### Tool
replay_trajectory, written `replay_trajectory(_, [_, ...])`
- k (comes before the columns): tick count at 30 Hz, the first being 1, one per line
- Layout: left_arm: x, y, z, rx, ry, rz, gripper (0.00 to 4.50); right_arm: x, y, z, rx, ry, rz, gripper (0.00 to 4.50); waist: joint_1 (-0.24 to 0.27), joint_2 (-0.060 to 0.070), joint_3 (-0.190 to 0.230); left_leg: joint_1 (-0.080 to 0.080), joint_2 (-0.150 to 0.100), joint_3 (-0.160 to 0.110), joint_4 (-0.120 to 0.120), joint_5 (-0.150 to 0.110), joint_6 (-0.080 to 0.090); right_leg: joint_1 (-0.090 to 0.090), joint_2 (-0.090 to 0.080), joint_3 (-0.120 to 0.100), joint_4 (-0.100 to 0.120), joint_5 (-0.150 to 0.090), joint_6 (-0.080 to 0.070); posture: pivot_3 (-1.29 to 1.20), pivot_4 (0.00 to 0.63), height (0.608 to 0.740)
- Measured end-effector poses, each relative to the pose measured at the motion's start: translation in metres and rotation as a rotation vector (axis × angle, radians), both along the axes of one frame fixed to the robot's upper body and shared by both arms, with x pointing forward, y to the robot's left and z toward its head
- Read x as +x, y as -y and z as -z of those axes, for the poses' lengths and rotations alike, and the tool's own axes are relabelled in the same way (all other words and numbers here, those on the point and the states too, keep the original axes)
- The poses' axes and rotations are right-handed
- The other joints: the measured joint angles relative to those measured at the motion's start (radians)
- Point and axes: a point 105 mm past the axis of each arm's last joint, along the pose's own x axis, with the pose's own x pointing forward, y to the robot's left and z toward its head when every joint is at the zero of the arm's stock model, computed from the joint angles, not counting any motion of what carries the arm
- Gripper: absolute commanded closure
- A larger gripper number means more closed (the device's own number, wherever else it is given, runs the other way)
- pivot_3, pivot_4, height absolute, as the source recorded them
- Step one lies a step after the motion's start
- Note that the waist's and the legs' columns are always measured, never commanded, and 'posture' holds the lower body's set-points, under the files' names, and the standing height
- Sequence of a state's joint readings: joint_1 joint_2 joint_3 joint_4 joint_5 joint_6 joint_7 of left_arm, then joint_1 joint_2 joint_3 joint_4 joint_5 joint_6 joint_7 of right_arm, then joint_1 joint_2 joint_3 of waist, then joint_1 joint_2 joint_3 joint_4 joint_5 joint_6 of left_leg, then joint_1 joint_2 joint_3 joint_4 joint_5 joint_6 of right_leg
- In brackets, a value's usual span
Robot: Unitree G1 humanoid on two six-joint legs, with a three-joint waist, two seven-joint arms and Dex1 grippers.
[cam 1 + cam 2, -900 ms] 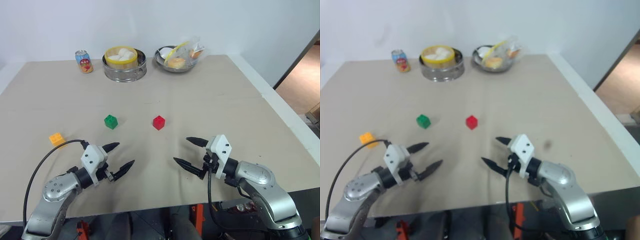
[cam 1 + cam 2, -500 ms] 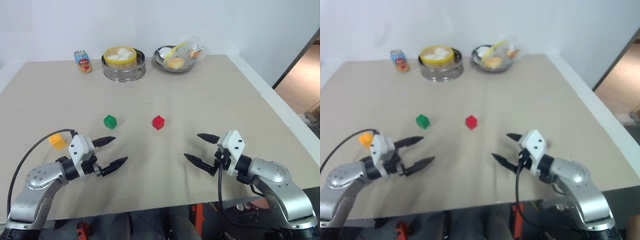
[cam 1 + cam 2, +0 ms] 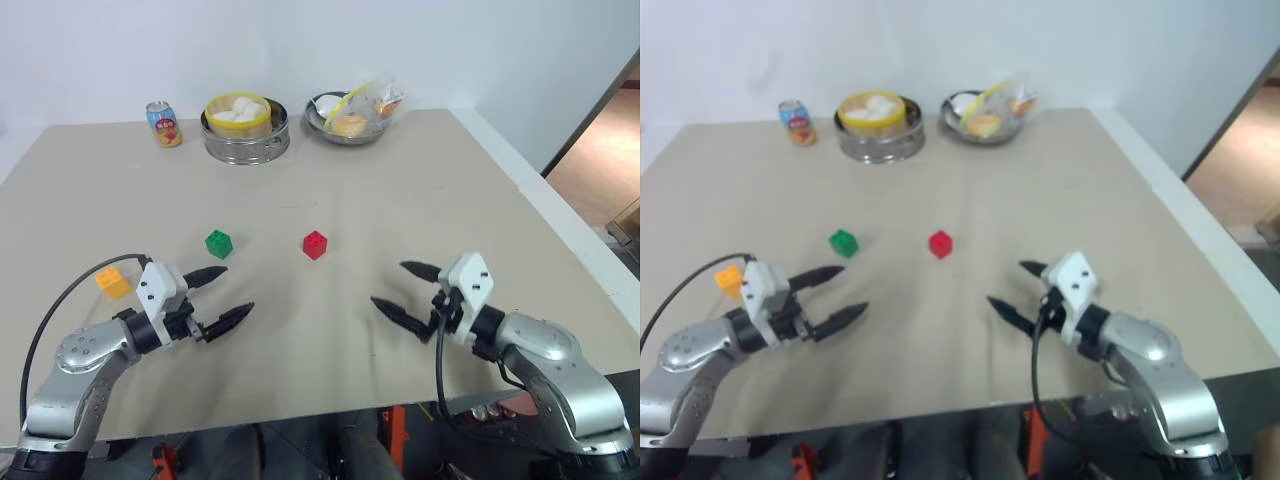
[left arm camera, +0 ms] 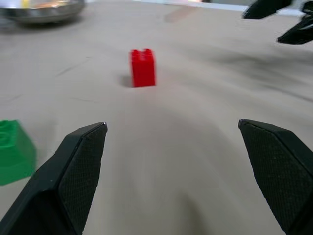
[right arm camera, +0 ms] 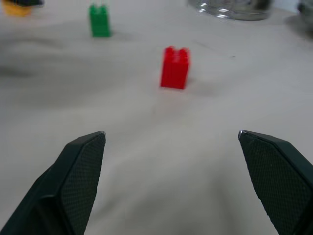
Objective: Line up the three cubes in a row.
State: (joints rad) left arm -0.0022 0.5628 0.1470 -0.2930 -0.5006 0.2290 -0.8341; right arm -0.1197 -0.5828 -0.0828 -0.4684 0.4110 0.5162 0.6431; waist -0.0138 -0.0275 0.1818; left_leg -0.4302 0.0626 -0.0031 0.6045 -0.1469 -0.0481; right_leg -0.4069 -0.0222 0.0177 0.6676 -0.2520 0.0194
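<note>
No row is yet formed: the green cube (image 3: 219, 243) and red cube (image 3: 315, 244) sit level, the yellow-orange cube (image 3: 112, 282) lies at eight o'clock of the green, nothing is held, and the left gripper (image 3: 217, 297) and right gripper (image 3: 407, 291) are spread wide

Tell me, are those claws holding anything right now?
No. The left gripper and right gripper are open and empty; the cubes sit untouched on the table.

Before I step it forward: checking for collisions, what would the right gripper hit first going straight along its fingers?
Probably the red cube, roughly centred between the open right gripper fingers; bare table before it. Depth is uncertain.
</note>
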Motion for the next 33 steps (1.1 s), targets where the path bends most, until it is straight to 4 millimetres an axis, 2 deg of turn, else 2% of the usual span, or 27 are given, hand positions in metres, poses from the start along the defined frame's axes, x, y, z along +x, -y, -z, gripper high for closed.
replay_trajectory(3, [-0.001, 0.003, -0.001, -0.025, 0.003, -0.039, 0.05, 0.03, -0.019, -0.015, 0.087, 0.024, 0.063, 0.0, -0.013, -0.001, 0.0, 0.001, 0.001, 0.0, 0.0, 0.0, 0.0, 0.0, 0.002, 0.001, 0.0, 0.003, 0.0, 0.0, 0.15, 0.74])
replay_trajectory(7, [-0.007, 0.009, -0.001, -0.037, 0.008, -0.054, 0.05, 0.057, -0.049, -0.008, 0.08, -0.009, 0.073, 0.0, -0.01, -0.001, 0.0, 0.0, 0.001, -0.001, -0.001, 0.0, 0.0, -0.001, 0.003, 0.002, 0.0, 0.002, 0.001, 0.0, 0.15, 0.74])
replay_trajectory(12, [-0.016, 0.013, 0.004, -0.036, -0.006, -0.062, 0.05, 0.078, -0.058, -0.01, 0.095, -0.019, 0.091, 0.0, -0.007, -0.001, 0.0, -0.002, 0.001, 0.0, -0.001, 0.0, 0.0, -0.001, 0.003, 0.003, -0.001, 0.004, 0.006, 0.0, 0.15, 0.74])
replay_trajectory(19, [-0.019, 0.015, 0.005, -0.039, -0.008, -0.064, 0.05, 0.094, -0.067, -0.009, 0.111, -0.041, 0.073, 0.0, -0.009, -0.001, 0.0, 0.0, 0.002, 0.0, -0.001, 0.0, 0.001, -0.001, 0.005, 0.003, -0.001, 0.003, 0.001, 0.0, 0.15, 0.74])
replay_trajectory(26, [-0.018, 0.016, 0.005, -0.037, -0.004, -0.067, 0.05, 0.095, -0.095, -0.007, 0.129, -0.052, -0.002, 0.0, -0.009, -0.001, 0.0, -0.001, 0.002, 0.0, -0.001, 0.0, 0.001, -0.002, 0.005, 0.003, -0.001, 0.004, 0.001, 0.0, 0.15, 0.74])
replay_trajectory(33, [-0.018, 0.017, 0.006, -0.032, 0.001, -0.068, 0.05, 0.098, -0.109, 0.008, 0.12, -0.09, -0.026, 0.0, -0.01, -0.001, 0.0, -0.001, 0.002, 0.0, -0.001, 0.0, 0.001, -0.002, 0.005, 0.003, -0.001, 0.004, 0.001, 0.0, 0.15, 0.74])
